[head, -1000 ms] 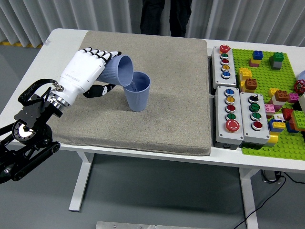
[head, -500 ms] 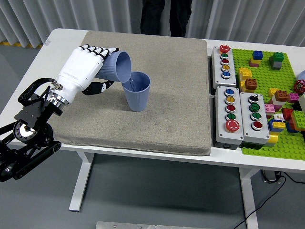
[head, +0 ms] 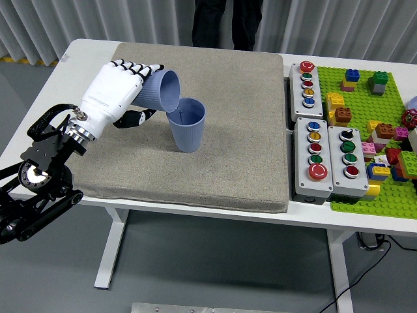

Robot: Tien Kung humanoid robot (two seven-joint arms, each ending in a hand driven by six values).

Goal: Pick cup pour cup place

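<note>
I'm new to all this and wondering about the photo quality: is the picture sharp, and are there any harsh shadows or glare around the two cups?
Head view: sharp throughout, no motion blur on the left hand or the tilted cup; lighting soft and even, with only a faint shadow beside the standing cup on the grey mat; no glare on the white table.

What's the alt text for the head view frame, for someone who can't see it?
The robot's left hand holds a blue cup tipped on its side, mouth over a second blue cup standing upright on a grey mat. To the right on the white table sit button boxes and a green baseplate with toy bricks.
</note>
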